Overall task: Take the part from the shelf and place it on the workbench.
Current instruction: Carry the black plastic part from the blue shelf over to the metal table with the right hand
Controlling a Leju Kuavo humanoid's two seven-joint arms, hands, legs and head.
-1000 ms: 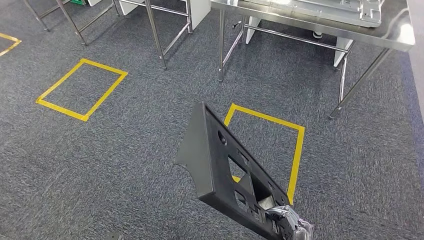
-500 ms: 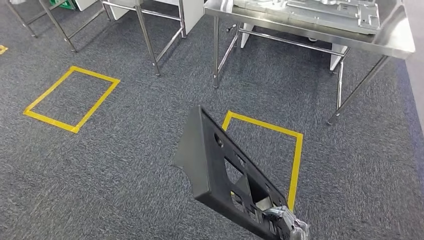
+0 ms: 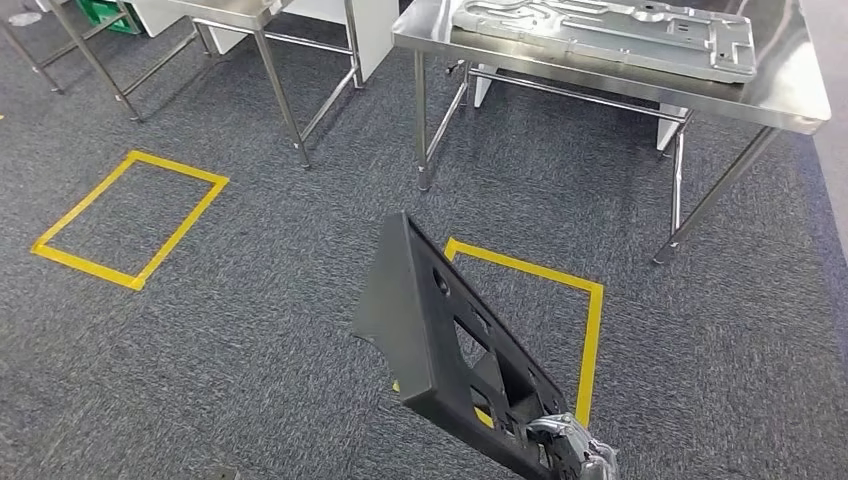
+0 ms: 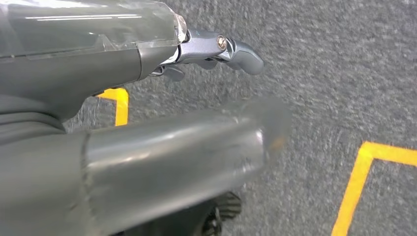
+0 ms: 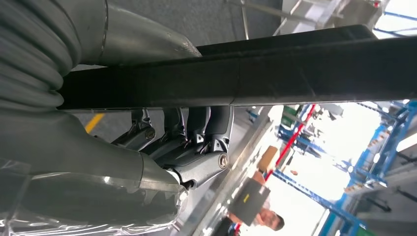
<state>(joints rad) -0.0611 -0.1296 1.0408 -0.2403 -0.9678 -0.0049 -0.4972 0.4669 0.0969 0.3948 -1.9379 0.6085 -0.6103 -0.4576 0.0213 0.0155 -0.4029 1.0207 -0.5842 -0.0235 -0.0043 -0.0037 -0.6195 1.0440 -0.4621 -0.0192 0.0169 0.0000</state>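
The part [image 3: 430,330] is a long black plastic panel with several cut-outs, tilted up over the carpet in the head view. My right hand [image 3: 572,457] grips its near lower end at the bottom of that picture. In the right wrist view the silver-grey fingers [image 5: 187,132] curl around the panel's edge [image 5: 295,73]. The steel workbench [image 3: 800,95] stands ahead at the upper right, well beyond the panel. My left hand [image 4: 147,98] hangs over the carpet with nothing in it, its fingers [image 4: 231,49] stretched apart from the thumb.
A large flat metal plate [image 3: 610,30] lies on the workbench. A second steel table [image 3: 235,10] stands at the upper left. Two yellow tape rectangles mark the grey carpet, one under the panel [image 3: 595,330], one at left [image 3: 130,220]. A person [image 5: 260,216] stands far off.
The whole picture has shifted: the workbench, the tables and the tape marks have slid down and nearer, so the camera has moved forward. The panel stays in my right hand.
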